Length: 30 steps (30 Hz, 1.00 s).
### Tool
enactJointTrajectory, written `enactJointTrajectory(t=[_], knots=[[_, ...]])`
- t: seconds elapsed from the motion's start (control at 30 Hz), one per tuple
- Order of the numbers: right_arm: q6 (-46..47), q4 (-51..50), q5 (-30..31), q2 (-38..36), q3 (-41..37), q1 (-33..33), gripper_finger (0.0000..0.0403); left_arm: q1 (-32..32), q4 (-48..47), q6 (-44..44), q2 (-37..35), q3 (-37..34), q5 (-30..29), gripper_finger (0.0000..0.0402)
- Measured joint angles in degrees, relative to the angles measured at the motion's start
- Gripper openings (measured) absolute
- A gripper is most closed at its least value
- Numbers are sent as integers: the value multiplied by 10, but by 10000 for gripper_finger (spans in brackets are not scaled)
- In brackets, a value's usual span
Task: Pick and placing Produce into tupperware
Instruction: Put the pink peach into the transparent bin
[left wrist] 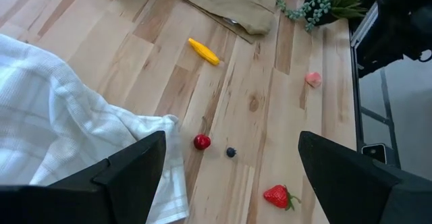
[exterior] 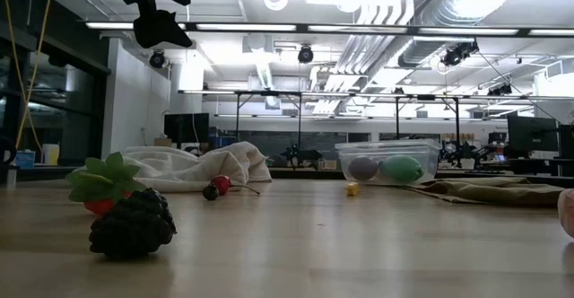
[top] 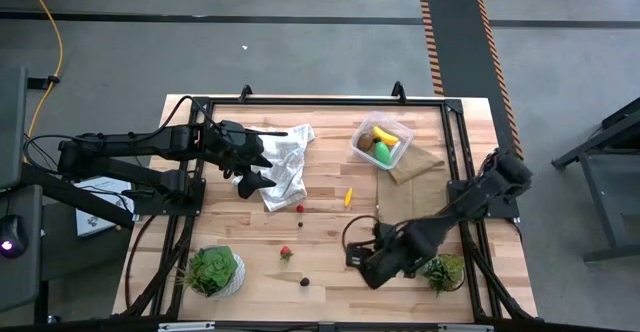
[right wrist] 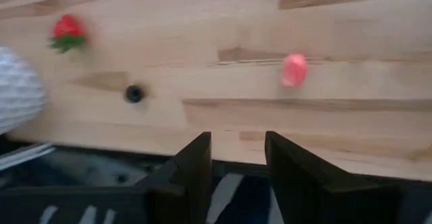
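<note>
1. Hovering above the white checked cloth (top: 285, 162) near the table's far-left quarter, the left gripper (top: 252, 168) hangs with its fingers spread wide and nothing between them.
2. Well above the table toward the near edge, beside a small potted plant (top: 445, 270), the right gripper (top: 372, 264) shows its fingers partly closed, with a narrow gap and nothing held in it.
3. At the far right, the clear tupperware (top: 383, 142) rests against a flat brown cloth (top: 415, 162); inside it lie a yellow banana (top: 385, 133), a green oval (top: 386, 154) and a brown ball (top: 368, 143).
4. For the left arm, the likeliest step is a pick from the loose pieces just past the cloth's corner. Doing it well means descending clear of the cloth's folds so the fingers straddle one small piece only, since round berries tend to roll away.
5. Loose on the wood, by count: one small yellow piece (top: 348, 197), one red cherry (left wrist: 202, 142), one blueberry (left wrist: 231, 152), one strawberry (top: 286, 253), one blackberry (top: 305, 281) and one pink piece (right wrist: 294, 69).
6. By count elsewhere: three items in the container, two cloths, two potted plants, the larger plant (top: 214, 270) at the near left.
</note>
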Motion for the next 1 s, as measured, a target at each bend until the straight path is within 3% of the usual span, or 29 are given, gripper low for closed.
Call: enactJointTrajectory(t=[0.2,0.37,0.63,0.87,1.0], knots=[[0,-169,-11,116,165,0,131,0,0,1,0,0,0,328],[7,-222,-13,177,229,0,131,0,-1,4,0,0,2,328],[7,-211,-12,191,208,0,156,0,-23,16,0,0,16,328],[-3,-212,-27,161,149,0,180,0,-35,16,0,0,17,328],[0,-127,-30,140,91,2,181,0,-35,14,0,0,18,328]])
